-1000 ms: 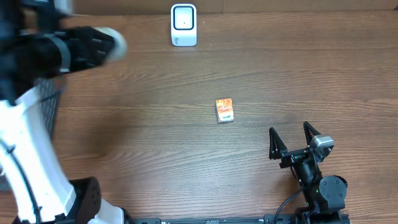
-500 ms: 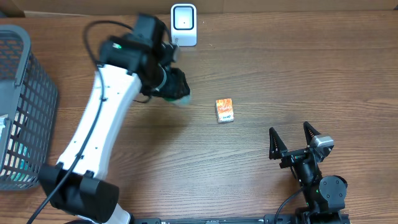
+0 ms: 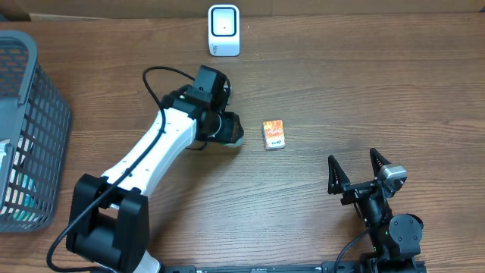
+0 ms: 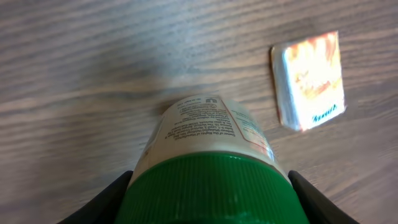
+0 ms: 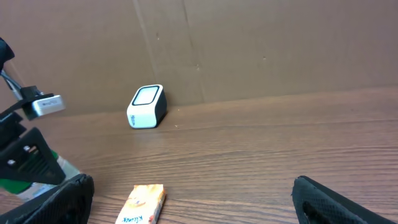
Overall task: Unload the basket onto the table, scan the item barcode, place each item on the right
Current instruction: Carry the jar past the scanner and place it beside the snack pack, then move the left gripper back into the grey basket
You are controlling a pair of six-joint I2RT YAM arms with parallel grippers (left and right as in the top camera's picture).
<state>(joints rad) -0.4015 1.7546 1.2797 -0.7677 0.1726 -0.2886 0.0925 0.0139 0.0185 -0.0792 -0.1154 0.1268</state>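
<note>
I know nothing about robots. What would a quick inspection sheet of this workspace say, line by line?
Surface: wood-grain table, no spills seen.
Job's things: white barcode scanner at the far edge; green-capped bottle in the left gripper; small orange packet lying near the bottle, not touching it.
Clutter: grey wire basket on the left, contents unclear.
Grippers: left gripper shut on the bottle's cap; right gripper open, holding nothing.
Cables: black cable looping off the left arm.
Surroundings: cardboard wall behind the table.
</note>
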